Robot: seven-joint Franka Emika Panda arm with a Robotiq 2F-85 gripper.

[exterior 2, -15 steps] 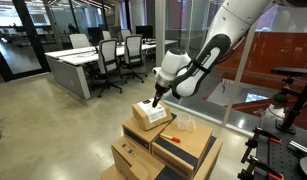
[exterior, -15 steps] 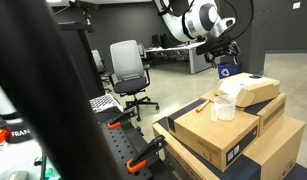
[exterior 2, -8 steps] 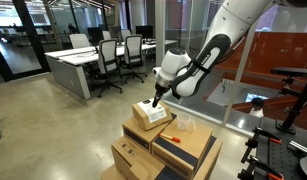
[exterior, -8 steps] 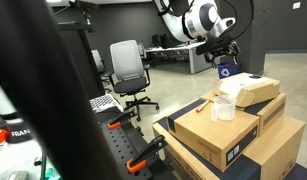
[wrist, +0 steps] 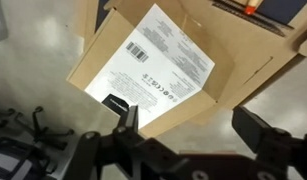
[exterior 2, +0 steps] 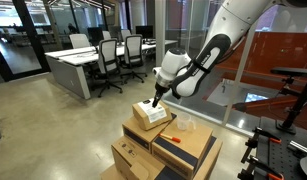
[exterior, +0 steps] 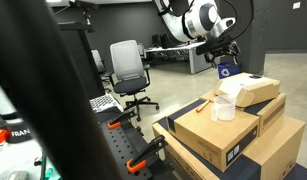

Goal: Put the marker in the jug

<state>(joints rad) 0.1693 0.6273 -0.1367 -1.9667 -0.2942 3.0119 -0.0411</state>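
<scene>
The marker is a thin orange-red stick lying on the top of a cardboard box (exterior 2: 168, 137); its end shows at the top edge of the wrist view (wrist: 253, 8) and faintly in an exterior view (exterior: 206, 99). The jug, small and translucent, stands upright on the same box top near the marker (exterior: 225, 108) (exterior 2: 186, 128). My gripper (exterior 2: 151, 103) (exterior: 225, 60) hangs over the cream-topped box with a printed label (wrist: 158, 60), to one side of the marker and jug. In the wrist view its fingers (wrist: 193, 125) are wide apart and hold nothing.
Several cardboard boxes are stacked under and around the labelled box (exterior: 228, 140) (exterior 2: 143, 160). Orange-handled clamps (exterior: 123, 120) sit on a dark rack beside the boxes. An office chair (exterior: 128, 70) stands behind, with desks and chairs (exterior 2: 103, 55) across the floor.
</scene>
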